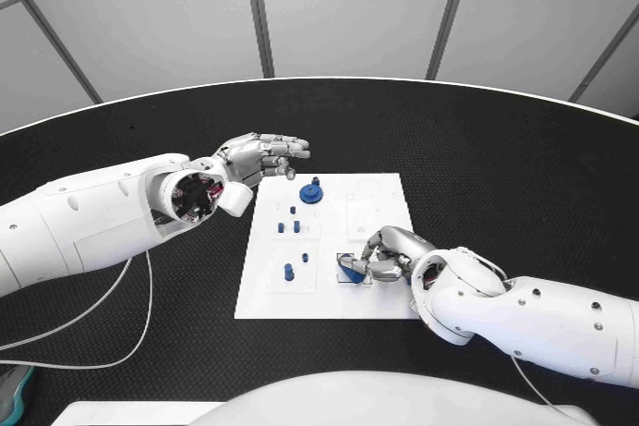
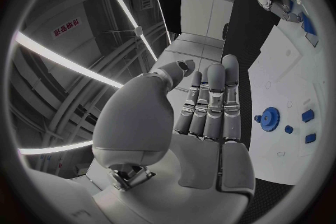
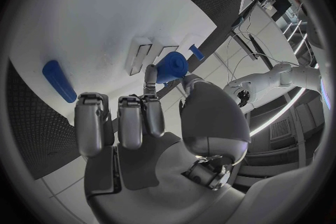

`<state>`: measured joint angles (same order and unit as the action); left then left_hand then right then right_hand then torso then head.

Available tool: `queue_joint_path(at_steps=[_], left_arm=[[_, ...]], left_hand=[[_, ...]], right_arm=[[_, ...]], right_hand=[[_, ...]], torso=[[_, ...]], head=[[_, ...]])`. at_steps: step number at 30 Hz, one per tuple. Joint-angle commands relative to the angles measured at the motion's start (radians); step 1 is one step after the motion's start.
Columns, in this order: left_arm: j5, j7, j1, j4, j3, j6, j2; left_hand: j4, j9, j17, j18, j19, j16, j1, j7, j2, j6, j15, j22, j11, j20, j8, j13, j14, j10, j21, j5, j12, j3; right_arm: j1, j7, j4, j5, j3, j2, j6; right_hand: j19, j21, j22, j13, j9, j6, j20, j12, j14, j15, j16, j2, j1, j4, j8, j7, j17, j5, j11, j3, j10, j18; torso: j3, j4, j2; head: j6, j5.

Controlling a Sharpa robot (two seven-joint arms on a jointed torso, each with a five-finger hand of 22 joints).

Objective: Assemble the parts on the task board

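The left hand (image 1: 267,155) hovers past the far left corner of the task board (image 1: 379,188), fingers curled together, holding nothing. The right hand (image 1: 383,255) hovers over the board's near right part, fingertips apparently pinching a blue cylindrical part (image 3: 170,67). The right wrist view shows an elongated blue part (image 3: 58,80) lying flat nearby. A blue gear (image 1: 312,193) stands near the far edge above the black worktop (image 1: 533,167).

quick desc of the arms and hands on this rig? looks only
Two glossy white shell arms with small dark fastener dots. Left hand and right hand are silver metal with segmented fingers and pale grey palm pads. A thin white cable trails from the left arm.
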<state>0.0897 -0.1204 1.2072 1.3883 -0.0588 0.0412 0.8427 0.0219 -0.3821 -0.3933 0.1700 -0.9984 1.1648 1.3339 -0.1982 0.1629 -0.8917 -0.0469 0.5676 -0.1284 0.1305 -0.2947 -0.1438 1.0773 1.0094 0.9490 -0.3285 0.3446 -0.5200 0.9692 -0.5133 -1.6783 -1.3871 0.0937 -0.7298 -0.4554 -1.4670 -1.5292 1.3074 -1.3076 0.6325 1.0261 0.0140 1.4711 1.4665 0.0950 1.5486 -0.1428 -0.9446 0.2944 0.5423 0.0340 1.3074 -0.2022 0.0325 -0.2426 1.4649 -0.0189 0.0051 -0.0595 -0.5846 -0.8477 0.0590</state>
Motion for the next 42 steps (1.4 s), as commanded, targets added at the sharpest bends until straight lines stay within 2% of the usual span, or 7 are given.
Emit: queue_joint_path(at_steps=[1, 17, 21, 22, 30, 38, 42], left_arm=[[0.0, 0.001, 0.0, 0.001, 0.0, 0.001, -0.001], [0.0, 0.002, 0.0, -0.007, 0.0, 0.002, -0.008], [0.0, 0.002, 0.0, -0.005, 0.0, 0.002, -0.006], [0.0, 0.002, 0.0, -0.005, 0.0, 0.002, -0.005], [0.0, 0.001, 0.0, -0.003, 0.0, 0.0, -0.001], [0.0, 0.003, 0.0, -0.002, 0.0, 0.0, -0.002], [0.0, 0.003, 0.0, -0.001, 0.0, -0.001, -0.001]], left_hand=[[-0.002, 0.001, 0.002, 0.015, 0.006, -0.001, 0.001, 0.0, -0.008, 0.008, 0.0, -0.002, 0.001, 0.003, -0.004, 0.001, -0.008, -0.006, -0.006, -0.002, 0.001, 0.002], [-0.004, 0.002, 0.002, 0.015, 0.006, -0.001, 0.0, -0.003, -0.007, 0.015, -0.001, -0.003, -0.001, 0.003, -0.001, 0.003, -0.009, -0.012, -0.007, -0.004, 0.001, 0.003], [-0.004, 0.002, 0.002, 0.015, 0.006, -0.001, 0.0, -0.003, -0.007, 0.015, -0.001, -0.003, -0.001, 0.003, -0.001, 0.003, -0.009, -0.012, -0.007, -0.004, 0.001, 0.003], [-0.004, 0.002, 0.002, 0.015, 0.006, -0.001, 0.0, -0.003, -0.007, 0.015, -0.001, -0.003, -0.001, 0.003, -0.001, 0.003, -0.009, -0.012, -0.007, -0.004, 0.001, 0.003], [-0.005, 0.002, 0.002, 0.015, 0.006, -0.001, 0.0, -0.003, -0.007, 0.016, -0.001, -0.003, -0.001, 0.003, -0.001, 0.003, -0.009, -0.013, -0.008, -0.004, 0.001, 0.002], [-0.005, 0.003, 0.003, 0.015, 0.006, 0.0, 0.0, -0.004, -0.008, 0.017, -0.001, -0.003, -0.002, 0.003, 0.0, 0.003, -0.009, -0.013, -0.008, -0.004, 0.001, 0.002], [-0.005, 0.003, 0.003, 0.015, 0.006, 0.0, 0.0, -0.004, -0.008, 0.017, -0.001, -0.003, -0.002, 0.003, 0.0, 0.003, -0.009, -0.013, -0.008, -0.004, 0.001, 0.002]], right_arm=[[0.0, 0.002, 0.002, 0.0, 0.0, 0.001, -0.001], [0.0, 0.018, -0.008, 0.0, 0.0, -0.004, -0.003], [0.0, 0.033, -0.042, 0.0, 0.0, -0.025, -0.001], [0.0, 0.035, -0.053, 0.0, 0.0, -0.032, 0.001], [0.0, 0.026, -0.089, 0.0, 0.001, -0.064, 0.022], [0.0, 0.006, -0.07, 0.0, 0.001, -0.053, 0.026], [0.0, 0.0, -0.058, 0.0, 0.001, -0.043, 0.028]], right_hand=[[-0.092, 0.008, 0.245, -0.176, 0.001, -0.008, -0.005, -0.01, 0.092, 0.004, -0.001, 0.004, 0.02, 0.0, 0.005, -0.001, 0.202, 0.008, 0.005, 0.015, 0.047, 0.008], [-0.09, 0.015, 0.242, -0.168, 0.004, -0.012, -0.005, -0.02, 0.092, 0.003, -0.003, 0.008, 0.036, 0.0, 0.007, 0.0, 0.199, 0.024, 0.004, 0.036, 0.041, 0.006], [-0.091, 0.012, 0.244, -0.173, 0.008, -0.018, -0.005, -0.016, 0.092, 0.003, -0.003, 0.018, -0.012, -0.005, 0.011, 0.0, 0.2, -0.01, 0.004, 0.039, 0.044, 0.007], [-0.092, 0.01, 0.245, -0.176, 0.009, -0.02, -0.006, -0.013, 0.092, 0.004, -0.002, 0.02, -0.054, -0.018, 0.012, -0.001, 0.201, -0.027, 0.005, 0.028, 0.046, 0.008], [-0.093, 0.005, 0.247, -0.184, 0.008, -0.021, -0.007, -0.005, 0.093, 0.006, -0.002, 0.013, -0.177, -0.03, 0.013, -0.004, 0.203, 0.001, 0.008, -0.001, 0.052, 0.009], [-0.094, 0.003, 0.248, -0.188, 0.006, -0.018, -0.007, -0.001, 0.093, 0.007, -0.002, 0.015, -0.205, -0.029, 0.012, -0.005, 0.203, -0.001, 0.009, -0.015, 0.055, 0.009], [-0.094, 0.002, 0.248, -0.19, 0.005, -0.016, -0.008, 0.001, 0.093, 0.007, -0.001, 0.017, -0.209, -0.025, 0.012, -0.006, 0.205, -0.008, 0.009, -0.02, 0.056, 0.009]], torso=[[0.0003, -0.0011, 0.0], [0.001, -0.0025, 0.002], [0.0013, -0.0007, 0.0], [0.0011, -0.0006, -0.001], [0.0002, -0.0026, -0.001], [-0.0018, 0.0026, -0.001], [-0.0001, 0.0001, -0.001]], head=[[-0.002, 0.002], [0.006, 0.004], [0.009, 0.002], [0.01, 0.002], [0.012, 0.007], [0.009, 0.003], [0.007, 0.006]])
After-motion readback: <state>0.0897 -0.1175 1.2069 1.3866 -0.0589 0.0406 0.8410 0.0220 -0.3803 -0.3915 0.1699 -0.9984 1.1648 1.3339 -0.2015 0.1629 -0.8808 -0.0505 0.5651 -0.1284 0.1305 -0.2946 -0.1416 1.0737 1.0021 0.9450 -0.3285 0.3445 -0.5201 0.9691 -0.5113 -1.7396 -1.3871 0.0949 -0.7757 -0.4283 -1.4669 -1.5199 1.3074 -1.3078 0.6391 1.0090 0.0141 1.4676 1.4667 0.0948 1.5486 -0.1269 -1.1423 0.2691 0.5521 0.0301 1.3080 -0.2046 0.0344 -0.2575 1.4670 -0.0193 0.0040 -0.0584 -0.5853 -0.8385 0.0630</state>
